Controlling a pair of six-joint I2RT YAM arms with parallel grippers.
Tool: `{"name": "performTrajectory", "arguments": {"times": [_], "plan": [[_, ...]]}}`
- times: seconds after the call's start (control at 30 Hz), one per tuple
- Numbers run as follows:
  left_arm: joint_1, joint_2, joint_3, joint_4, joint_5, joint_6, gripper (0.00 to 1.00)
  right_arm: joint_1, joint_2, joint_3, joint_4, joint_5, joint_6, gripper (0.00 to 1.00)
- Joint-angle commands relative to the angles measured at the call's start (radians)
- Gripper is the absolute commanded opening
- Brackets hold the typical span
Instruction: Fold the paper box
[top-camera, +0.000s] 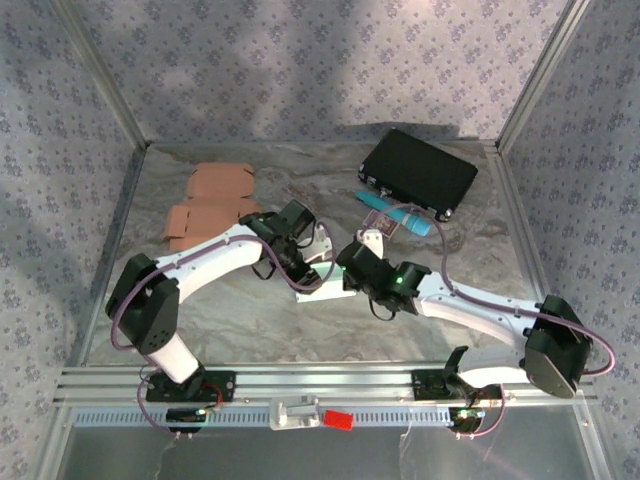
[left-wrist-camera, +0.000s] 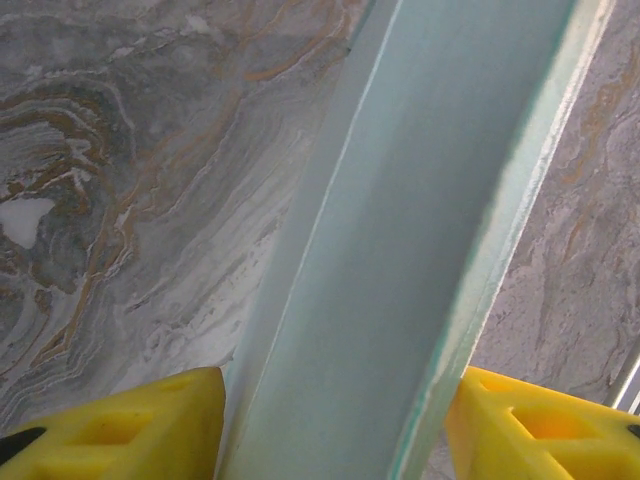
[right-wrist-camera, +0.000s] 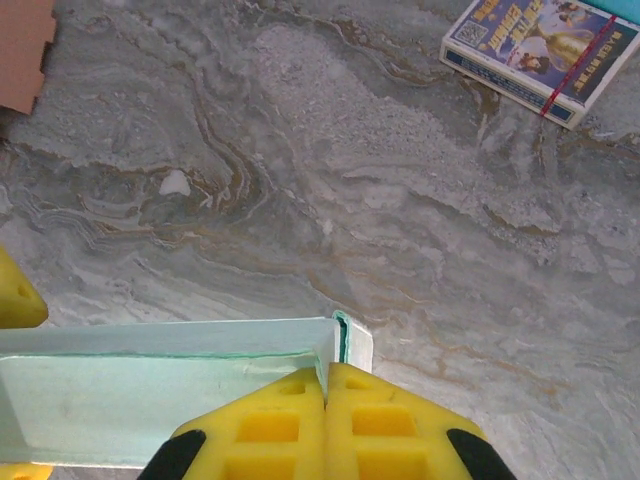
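Your paper box (top-camera: 325, 288) sits mid-table between both arms. Your right gripper (right-wrist-camera: 327, 400) has its yellow jaws pressed together, pinching the box's thin corner wall. Your left gripper (left-wrist-camera: 330, 425) is spread wide, one box panel (left-wrist-camera: 400, 260) running up between its fingers (left-wrist-camera: 130, 420).

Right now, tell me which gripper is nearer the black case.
Right. The right gripper is just below and left of the black case, by the white box. The left gripper sits farther left, across that box.
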Motion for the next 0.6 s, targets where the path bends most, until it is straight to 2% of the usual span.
{"name": "performTrajectory", "arguments": {"times": [0.0, 0.37, 0.4, 0.43, 0.57], "plan": [[0.021, 0.002, 0.032, -0.001, 0.008, -0.031, 0.61, 0.005, -0.013, -0.029, 0.027, -0.005, -0.039, 0.00], [0.047, -0.101, -0.018, 0.013, 0.052, -0.119, 0.66, 0.010, 0.008, -0.011, 0.018, 0.008, -0.071, 0.00], [0.049, -0.113, -0.025, 0.019, 0.057, -0.131, 0.72, 0.011, 0.013, -0.008, 0.014, 0.011, -0.072, 0.00], [0.053, -0.128, -0.035, 0.027, 0.062, -0.144, 0.73, 0.014, 0.016, -0.005, 0.012, 0.015, -0.074, 0.00], [0.057, -0.173, -0.080, 0.056, 0.086, -0.181, 0.73, 0.021, 0.022, 0.003, 0.010, 0.024, -0.071, 0.00]]}}
